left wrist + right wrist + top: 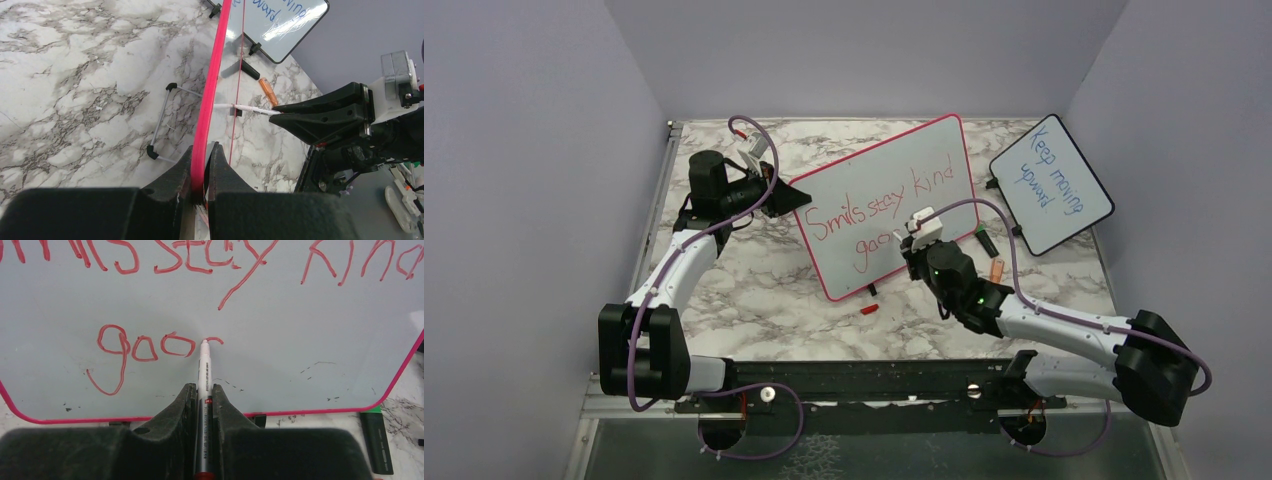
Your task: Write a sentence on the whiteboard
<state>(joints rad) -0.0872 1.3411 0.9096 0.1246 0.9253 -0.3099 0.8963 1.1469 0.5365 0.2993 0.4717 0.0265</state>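
From overhead, your left claw point(790, 197) is pinching the left edge of the whiteboard point(884, 168), which stands tilted on the marble table point(724, 280) and stretches away to that claw's right. The sentence point(879, 205) runs in red across its face. Your right claw point(911, 245) sits against the lower part of the board, just past the second line. A smaller board point(1052, 185) with blue writing stands well off to that claw's far right.

From the left wrist, the fingers point(175, 175) are pressed onto the pink frame point(212, 85), seen edge-on. To the right of it, your right claw point(280, 114) holds a white marker point(247, 107) whose tip meets the board.

From the right wrist, the claw point(202, 395) is clamped on the marker point(204, 365), which points straight ahead. Its tip touches the board point(300, 340) at a short fresh stroke, just right of "goo" point(145, 351). A green pen point(375, 440) lies on the table, low to the right.
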